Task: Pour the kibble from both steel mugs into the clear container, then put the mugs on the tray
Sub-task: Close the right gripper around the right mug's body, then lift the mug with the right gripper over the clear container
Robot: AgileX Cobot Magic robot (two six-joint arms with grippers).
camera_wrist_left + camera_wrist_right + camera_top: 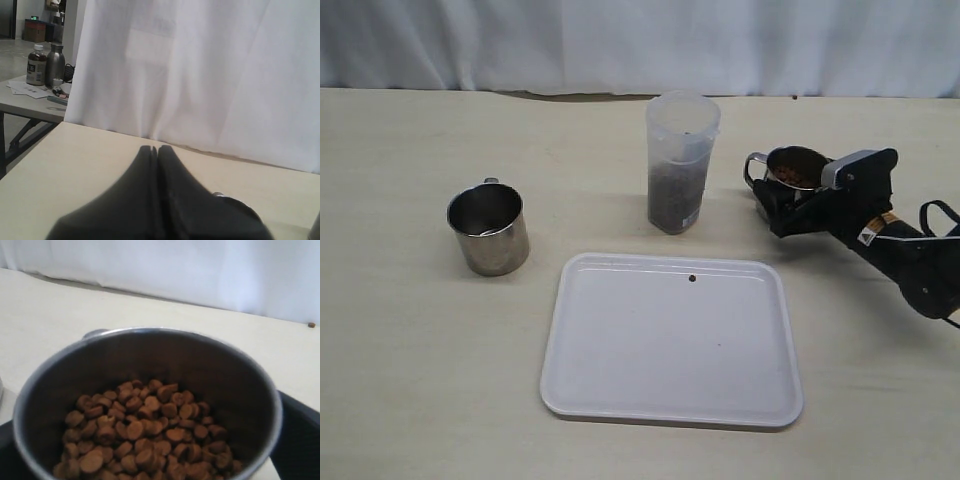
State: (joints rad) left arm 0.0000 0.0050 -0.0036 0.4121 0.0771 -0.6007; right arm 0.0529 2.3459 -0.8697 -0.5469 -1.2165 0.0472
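**Exterior view.** Shows table [410,380] w/ white curtain [620,40] behind. At centre-front, tray [620,380], flat, one stray pellet [692,278] on its far half. Just behind tray, clear container [681,130], upright, approx. half full of kibble [676,195]. To left, well apart from container, left mug [488,228], upright, handle to rear, no kibble visible inside. To right of container, right mug [798,168], upright, brown pellets well below rim. Sits between jaws of right gripper [798,195], part open, one per side of mug. Can't tell whether pads press on steel, nor whether mug's base is off table.

**Left wrist view.** Shows left gripper [157,149] clenched, black fingers [145,180] flush together, nothing between. Table below with left mug and edge of container on it, curtain beyond. At one edge, side table [30,102] w/ bottles [36,65].

**Right wrist view.** Looks at a slant into right mug [150,352], kibble [145,435] heaped across its bottom. Black fingers [300,440] of right gripper close beside mug's outer wall on both sides, jaws part open. One loose pellet [311,324] on table by curtain.
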